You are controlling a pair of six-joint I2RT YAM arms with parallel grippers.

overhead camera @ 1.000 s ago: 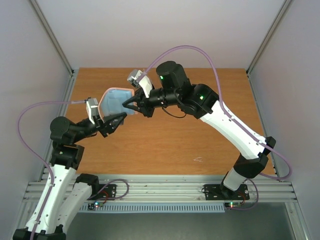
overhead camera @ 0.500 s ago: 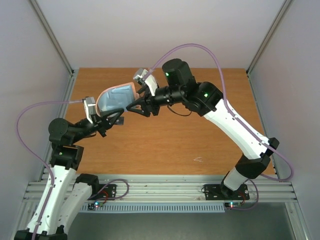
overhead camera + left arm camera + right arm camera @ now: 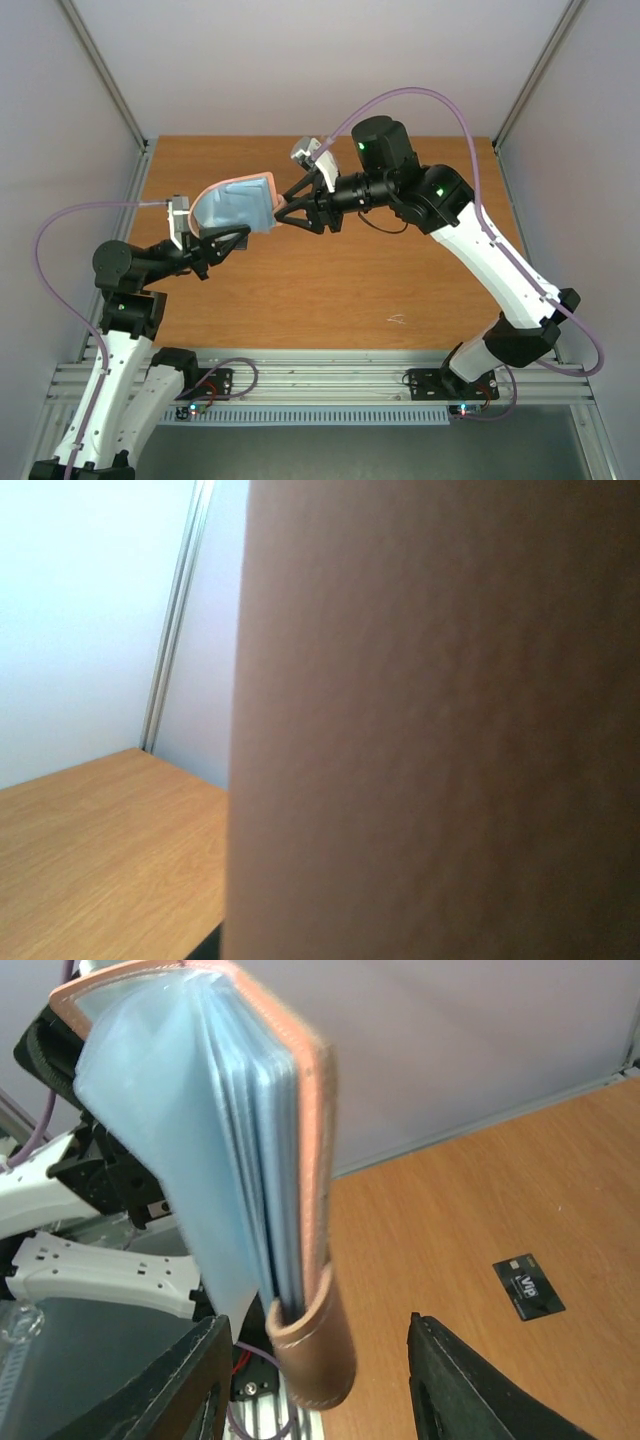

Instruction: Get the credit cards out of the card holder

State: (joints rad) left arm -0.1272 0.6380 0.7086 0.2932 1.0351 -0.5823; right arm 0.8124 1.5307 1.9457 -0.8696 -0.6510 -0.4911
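Observation:
The card holder (image 3: 236, 206) hangs in the air, opened, with a taupe rim and light blue inside. My left gripper (image 3: 228, 241) is shut on its lower edge. Its taupe outside (image 3: 430, 730) fills the left wrist view and hides my left fingers there. My right gripper (image 3: 283, 208) is open at the holder's right edge. In the right wrist view the holder's folded end (image 3: 310, 1340) stands between the spread fingers (image 3: 190, 1380), touching neither. Light blue sleeves (image 3: 200, 1140) fan out. A dark grey-black credit card (image 3: 528, 1287) lies flat on the table. No blue or white cards are visible.
The wooden table (image 3: 330, 290) is bounded by grey side walls and metal posts (image 3: 120, 100). An aluminium rail (image 3: 320, 375) carries both arm bases at the near edge. Purple cables (image 3: 430, 100) loop above the arms.
The right arm has drawn back to the right, off the holder's edge. The left arm has pulled back slightly left, and the holder now stretches out more sideways.

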